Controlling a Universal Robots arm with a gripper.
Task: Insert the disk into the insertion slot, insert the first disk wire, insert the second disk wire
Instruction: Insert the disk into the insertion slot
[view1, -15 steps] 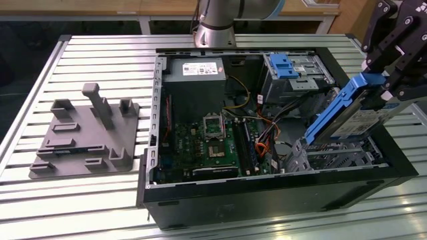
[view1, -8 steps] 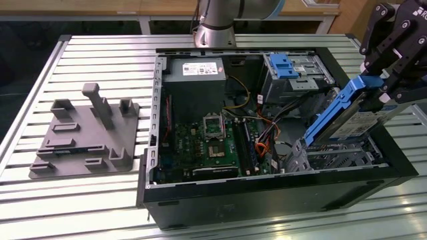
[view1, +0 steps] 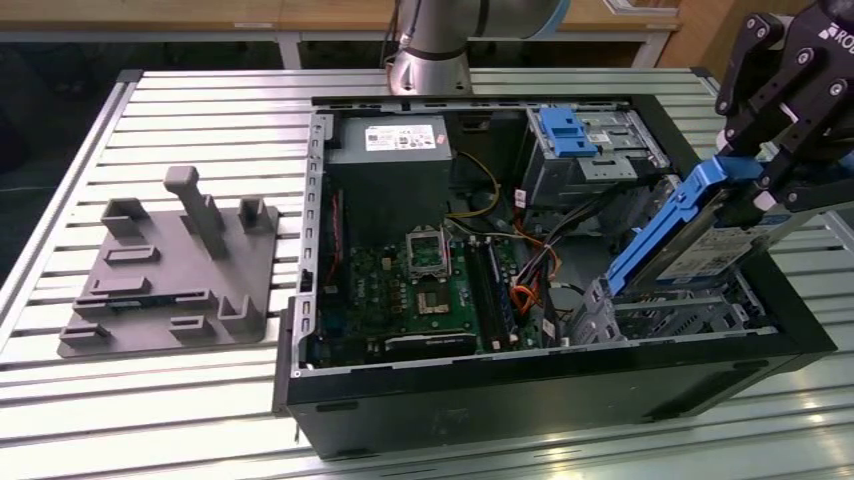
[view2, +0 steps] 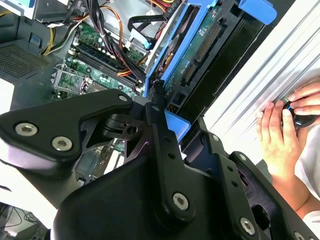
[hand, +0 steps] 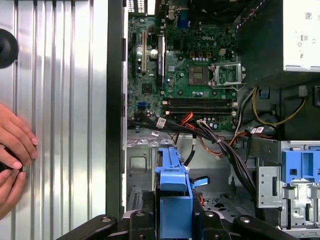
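The gripper (view1: 763, 185) is clamped on the upper end of the disk (view1: 687, 240), which stands steeply tilted in the open computer case (view1: 534, 385). Its lower end is at the insertion slot (view1: 694, 318), at the exterior view's right. A person's hands (hand: 12, 155) lie on the slatted table (hand: 60, 75) beside the case.

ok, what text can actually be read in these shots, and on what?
Power supply label: print too small to read.
Labels on the disk: barcodes and print too small to read.
Motherboard: a white maker's logo; other markings too small to read.
End effector, holding the disk: white lettering on its body, cut off at the frame edge.
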